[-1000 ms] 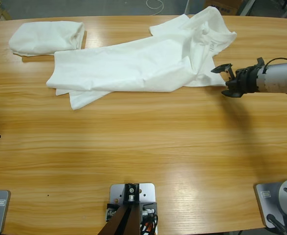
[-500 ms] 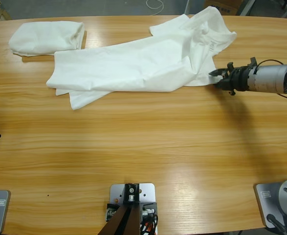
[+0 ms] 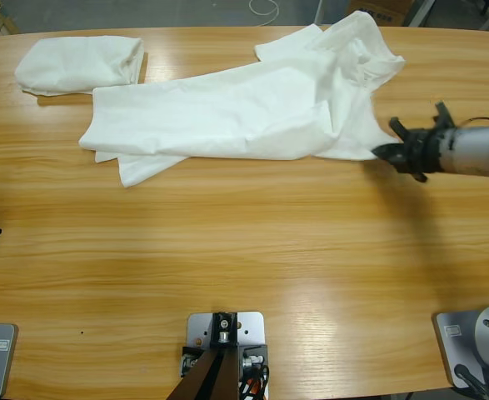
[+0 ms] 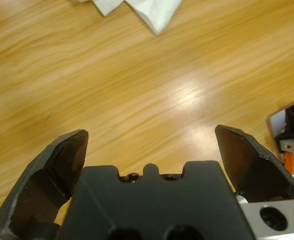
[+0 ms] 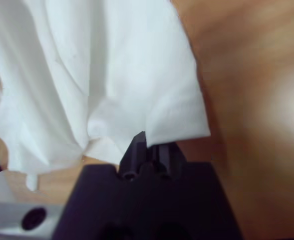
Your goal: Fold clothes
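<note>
Where fabric covers them, right end effector (image 3: 386, 151) tips hidden, T-shirt (image 3: 227, 112) edge pinched.

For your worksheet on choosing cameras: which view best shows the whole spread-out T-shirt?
The high view: the spread-out T-shirt lies complete across the table. The right wrist view shows only the bunched edge pinched by the right gripper; the left wrist view shows just a corner.

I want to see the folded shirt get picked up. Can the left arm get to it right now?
Probably yes. The left pincer is open and holds nothing, with mostly bare table in front of it. The folded shirt lies at the table's corner, its front edge overlapped by the spread shirt that the right pincer grips.
</note>
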Tool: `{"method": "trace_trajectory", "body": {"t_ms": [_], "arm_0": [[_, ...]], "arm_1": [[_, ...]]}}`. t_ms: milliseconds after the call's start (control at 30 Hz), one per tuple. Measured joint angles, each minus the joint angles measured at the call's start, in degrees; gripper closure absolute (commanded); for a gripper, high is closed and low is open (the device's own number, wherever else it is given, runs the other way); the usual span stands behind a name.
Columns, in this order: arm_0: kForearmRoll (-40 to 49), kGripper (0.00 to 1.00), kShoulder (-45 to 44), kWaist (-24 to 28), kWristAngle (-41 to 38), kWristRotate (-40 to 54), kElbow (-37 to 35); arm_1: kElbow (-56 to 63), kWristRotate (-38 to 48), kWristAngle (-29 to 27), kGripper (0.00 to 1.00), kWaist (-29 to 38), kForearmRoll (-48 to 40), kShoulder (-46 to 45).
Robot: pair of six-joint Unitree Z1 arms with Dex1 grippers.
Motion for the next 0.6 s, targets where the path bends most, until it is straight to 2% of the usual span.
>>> {"method": "trace_trajectory", "body": {"t_ms": [167,300,400,500,533,567,600], "arm_0": [[0.06,0.000,0.00,0.00,0.00,0.00,-0.03],[0.07,0.000,0.00,-0.01,0.00,0.00,-0.05],[0.07,0.000,0.00,-0.01,0.00,0.00,-0.05],[0.07,0.000,0.00,-0.01,0.00,0.00,-0.05],[0.07,0.000,0.00,-0.01,0.00,0.00,-0.05],[0.07,0.000,0.00,-0.01,0.00,0.00,-0.05],[0.07,0.000,0.00,-0.01,0.00,0.00,-0.05]], "arm_1": [[-4.78,5.18,-8.98,1.000,4.08,31.56,-23.41],[-9.34,8.54,-10.07,1.000,4.71,53.01,-37.19],[-9.97,9.90,-9.89,1.000,4.76,61.95,-42.77],[-11.02,10.61,-7.85,1.000,4.77,66.63,-43.31],[-11.05,10.71,-7.17,0.959,4.80,67.60,-43.26],[-11.08,10.75,-6.73,0.482,4.82,68.47,-43.17],[-11.12,10.78,-6.48,0.146,4.82,69.21,-43.00]]}}
